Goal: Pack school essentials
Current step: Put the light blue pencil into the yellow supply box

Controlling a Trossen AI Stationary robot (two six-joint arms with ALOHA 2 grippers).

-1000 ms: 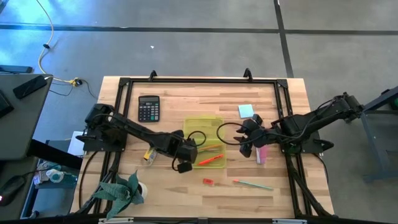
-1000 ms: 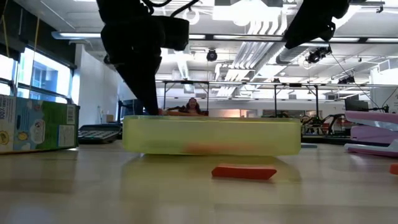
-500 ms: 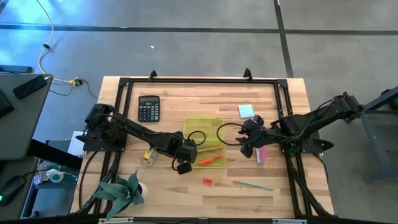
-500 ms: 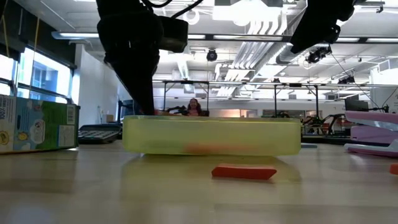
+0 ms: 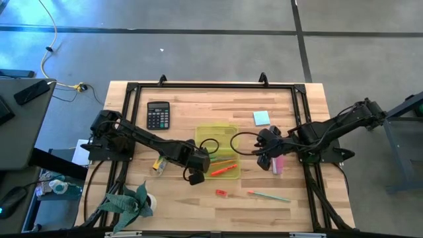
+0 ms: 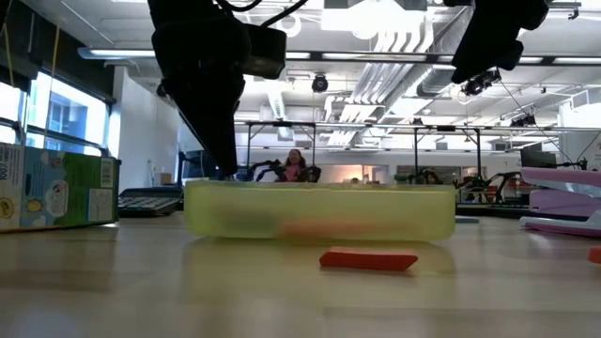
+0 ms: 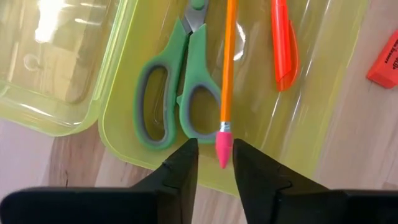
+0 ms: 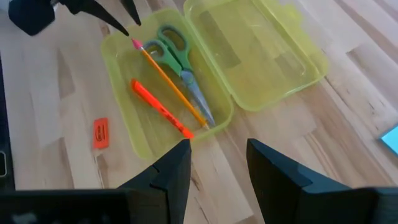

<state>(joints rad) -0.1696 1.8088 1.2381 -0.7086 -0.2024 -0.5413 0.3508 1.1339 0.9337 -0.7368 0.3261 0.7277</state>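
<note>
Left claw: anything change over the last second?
The left claw has opened and let go of the orange pencil, which now lies in the yellow-green case beside the green-handled scissors. The right claw drifted slightly back toward its base. The case, red marker and sticky-note pad stayed put.

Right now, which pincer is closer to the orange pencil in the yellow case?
Left. The left pincer sits right at the orange pencil, its eraser end between the open fingers. The right pincer hangs off beyond the case.
</note>
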